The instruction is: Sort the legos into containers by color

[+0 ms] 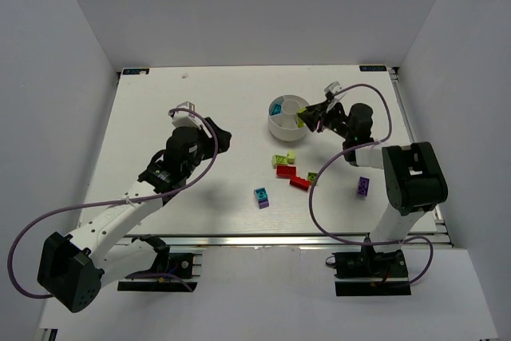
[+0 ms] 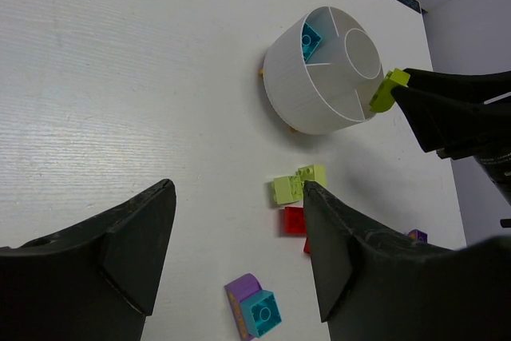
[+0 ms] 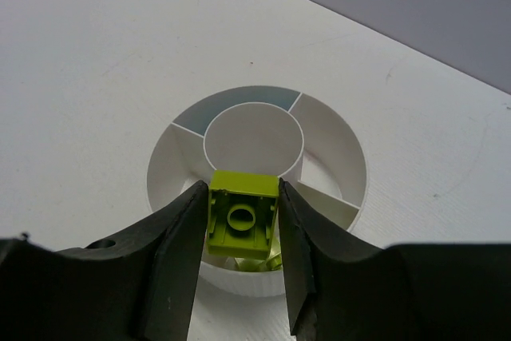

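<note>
My right gripper [image 3: 243, 225] is shut on a lime green lego [image 3: 242, 215], holding it over the near compartment of the round white dish [image 3: 339, 153]. Another lime piece [image 3: 263, 261] lies in that compartment below it. A cyan lego [image 2: 310, 39] lies in a far compartment of the dish [image 2: 299, 89]. Loose on the table are two lime legos [image 2: 297, 184], red legos [image 2: 294, 220], a purple and cyan pair [image 2: 254, 309] and a purple lego [image 1: 363, 187]. My left gripper [image 2: 239, 229] hangs open above the table left of them, with nothing between its fingers.
The right arm's base [image 1: 347, 265] stands close to the purple lego. White walls enclose the table on the left, back and right. The left arm [image 1: 172, 169] reaches across the left half of the table.
</note>
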